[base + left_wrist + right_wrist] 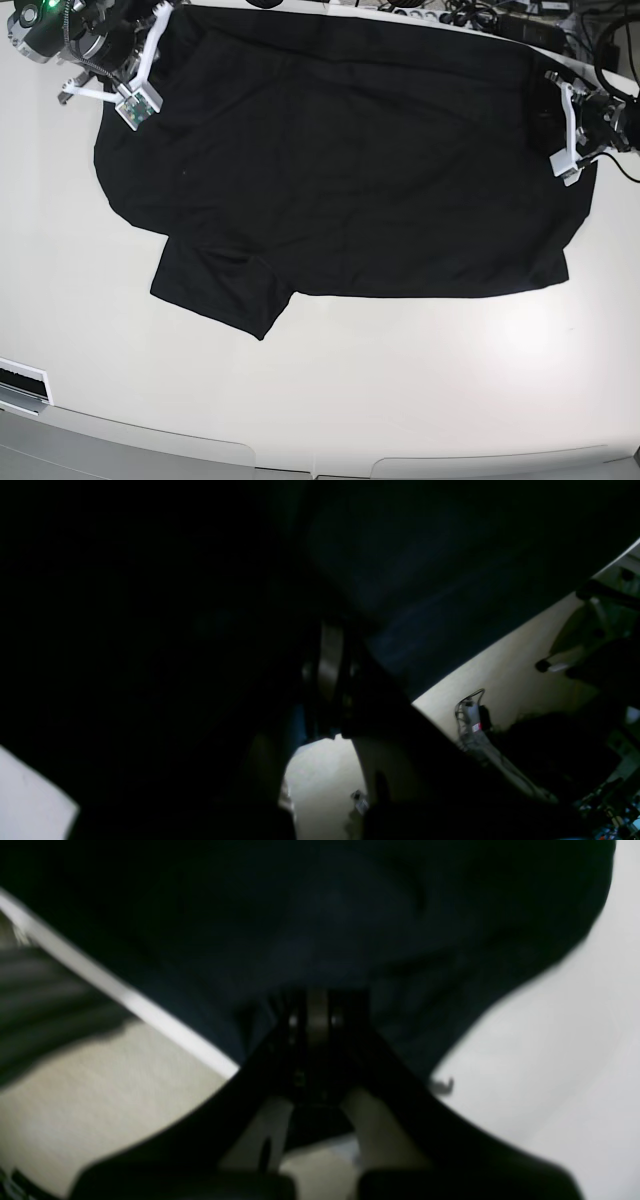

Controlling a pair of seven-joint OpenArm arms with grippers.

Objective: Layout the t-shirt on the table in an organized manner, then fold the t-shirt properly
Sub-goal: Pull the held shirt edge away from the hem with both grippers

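Observation:
The black t-shirt (350,170) lies spread wide over the white table (400,380), one sleeve sticking out at the front left. My right gripper (160,25) is at the shirt's far left corner. In the right wrist view its jaws (317,1012) are closed on a fold of the shirt (325,915), beside the table (575,1065). My left gripper (550,105) is at the shirt's far right edge. In the left wrist view its jaws (330,667) are closed with the dark fabric (450,555) draped over them.
Cables and a power strip (470,15) lie along the table's back edge. A white slotted part (20,385) sits at the front left edge. The left wrist view shows floor with cables and gear (470,720) past the table edge.

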